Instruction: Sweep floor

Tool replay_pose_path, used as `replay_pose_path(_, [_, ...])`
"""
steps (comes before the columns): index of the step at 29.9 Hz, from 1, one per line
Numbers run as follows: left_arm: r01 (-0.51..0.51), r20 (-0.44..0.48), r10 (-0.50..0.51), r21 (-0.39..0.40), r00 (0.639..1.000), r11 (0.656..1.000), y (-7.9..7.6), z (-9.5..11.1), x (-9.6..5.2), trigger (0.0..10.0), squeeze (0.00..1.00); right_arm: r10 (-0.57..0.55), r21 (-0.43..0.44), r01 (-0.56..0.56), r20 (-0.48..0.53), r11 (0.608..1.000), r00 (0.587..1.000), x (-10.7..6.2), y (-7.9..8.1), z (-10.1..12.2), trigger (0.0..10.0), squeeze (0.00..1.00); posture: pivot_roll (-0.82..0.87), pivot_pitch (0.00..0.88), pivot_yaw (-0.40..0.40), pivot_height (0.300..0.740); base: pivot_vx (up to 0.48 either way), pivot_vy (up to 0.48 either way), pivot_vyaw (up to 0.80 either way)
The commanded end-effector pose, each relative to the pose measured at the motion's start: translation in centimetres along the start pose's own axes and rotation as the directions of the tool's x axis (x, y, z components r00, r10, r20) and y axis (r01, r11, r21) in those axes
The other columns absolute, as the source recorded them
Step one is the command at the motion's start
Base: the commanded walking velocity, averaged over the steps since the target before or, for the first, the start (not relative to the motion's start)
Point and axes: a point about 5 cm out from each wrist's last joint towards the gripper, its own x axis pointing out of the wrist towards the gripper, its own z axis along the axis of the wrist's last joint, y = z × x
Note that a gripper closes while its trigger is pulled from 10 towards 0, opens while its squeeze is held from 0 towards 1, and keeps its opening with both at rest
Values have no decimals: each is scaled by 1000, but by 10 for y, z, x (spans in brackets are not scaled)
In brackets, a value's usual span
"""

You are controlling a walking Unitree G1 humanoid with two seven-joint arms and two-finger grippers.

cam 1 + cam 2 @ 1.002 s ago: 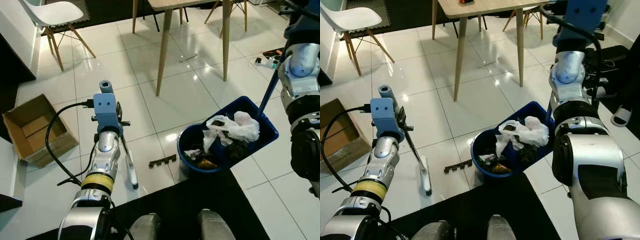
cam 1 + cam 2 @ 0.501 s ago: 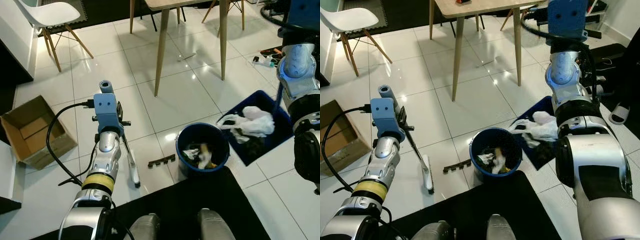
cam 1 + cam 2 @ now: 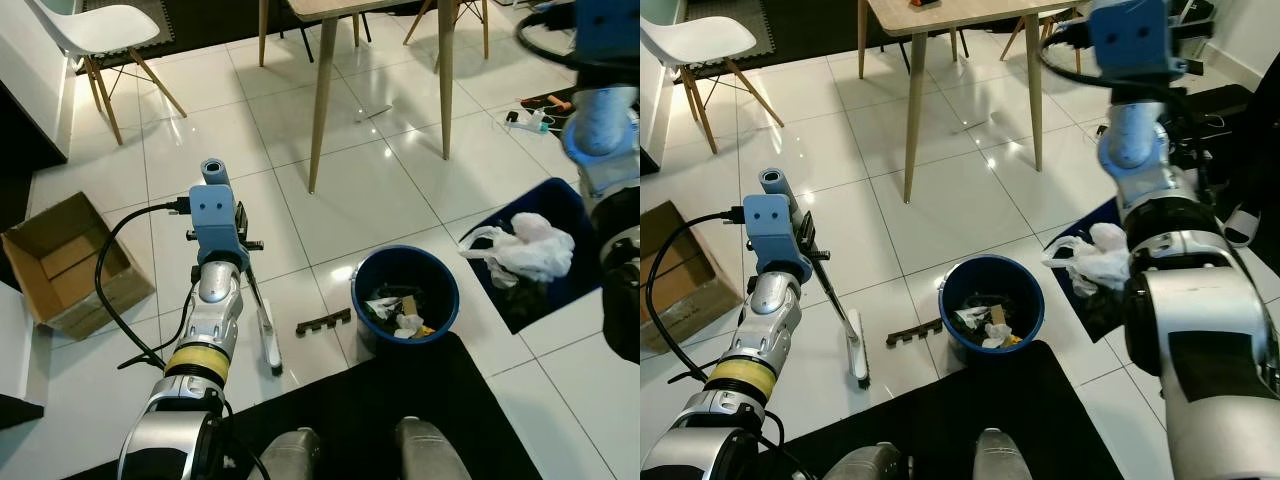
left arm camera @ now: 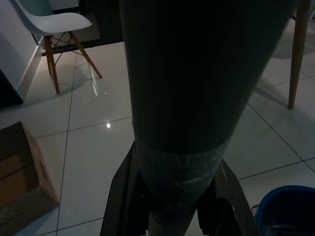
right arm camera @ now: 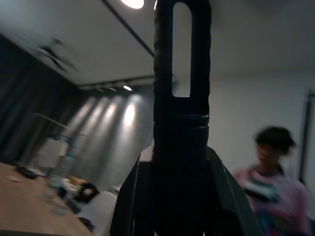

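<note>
My left gripper (image 4: 174,206) is shut on the grey broom handle (image 4: 182,88). The broom leans down to its head (image 3: 268,345), which rests on the white tiles left of the blue bin (image 3: 445,285). The bin holds mixed rubbish. My right gripper (image 5: 179,196) is shut on the black dustpan handle (image 5: 180,103), raised high at the right. The blue dustpan (image 3: 560,205) sits low, to the right of the bin, with a white plastic bag (image 3: 525,245) and dark scraps in it. A dark strip of debris (image 3: 324,322) lies on the tiles between broom head and bin.
An open cardboard box (image 3: 65,260) stands at the left, a white chair (image 3: 110,30) at the far left. Wooden table legs (image 3: 322,95) rise ahead. A black mat (image 3: 330,410) lies at my feet. Small items (image 3: 530,120) and a slipper (image 3: 1240,225) lie at the right. A blurred person (image 5: 275,196) stands nearby.
The dustpan swung from over the bin out to the right and down. Some rubbish dropped into the bin, while the white bag stayed on the pan. The broom barely moved.
</note>
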Motion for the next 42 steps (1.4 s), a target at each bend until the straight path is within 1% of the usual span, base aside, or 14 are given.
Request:
replay_pose_path(1, [2,38,-2,5,999,1000,-1,7,3,10000,0,-98,19,99,-34,995,995,6,-15,-2,10000,0,-47,21,30,740,0,0,0])
replay_pose_path(5, [0,40,0,4,999,1000,-1,7,3,10000,0,-190,-3,191,-98,982,977,7,-35,-13,10000,0,-46,25,29,740,0,0,0])
replay_pose_path(7, [0,40,0,4,999,1000,-1,7,3,10000,0,-190,-3,191,-98,982,977,7,-35,-13,10000,0,-46,25,29,740,0,0,0])
replay_pose_path(9, [-1,40,1,2,999,1000,-1,7,3,10000,0,-221,-23,219,-119,975,968,6,-43,-17,10000,0,-47,28,30,740,0,0,0])
replay_pose_path(21, [4,45,-4,-4,999,1000,-4,8,3,10000,0,-284,-75,274,-214,959,935,-4,-63,-35,10000,0,-43,33,31,740,0,0,0])
replay_pose_path(23, [4,45,-4,-3,999,1000,-4,8,3,10000,0,-285,-53,281,-236,958,929,-4,-65,-36,10000,0,-40,35,30,740,0,0,0])
replay_pose_path(25, [-2,42,2,2,999,1000,-1,7,2,10000,0,-259,51,283,-280,958,925,-4,-66,-39,10000,0,-34,34,28,740,0,0,0])
replay_pose_path(27, [-4,41,4,4,999,1000,0,7,2,10000,0,-256,69,286,-283,956,924,-4,-66,-39,10000,0,-34,34,28,740,0,0,0])
replay_pose_path(29, [-14,35,13,8,999,1000,5,6,1,10000,0,-239,158,301,-321,941,917,-2,-72,-41,10000,0,-25,32,27,740,0,0,0])
replay_pose_path(30, [-14,35,13,8,999,1000,5,6,1,10000,0,-239,158,301,-321,941,917,-2,-72,-41,10000,0,-25,32,27,740,0,0,0])
replay_pose_path(31, [-22,32,22,11,999,1000,9,5,0,10000,0,-236,215,320,-343,923,909,2,-81,-42,10000,0,-20,29,26,740,0,0,0])
replay_pose_path(33, [-25,32,25,12,999,1000,11,5,0,10000,0,-238,227,328,-347,917,907,3,-85,-42,10000,0,-20,29,26,740,0,0,0])
replay_pose_path(37, [-36,28,36,15,999,999,17,5,1,10000,0,-223,277,335,-368,901,903,9,-109,-44,10000,0,-18,25,26,740,0,0,0])
replay_pose_path(42, [-29,13,28,25,1000,999,17,4,1,10000,0,-165,356,331,-423,874,891,7,-122,-52,10000,0,-14,23,25,740,0,0,0])
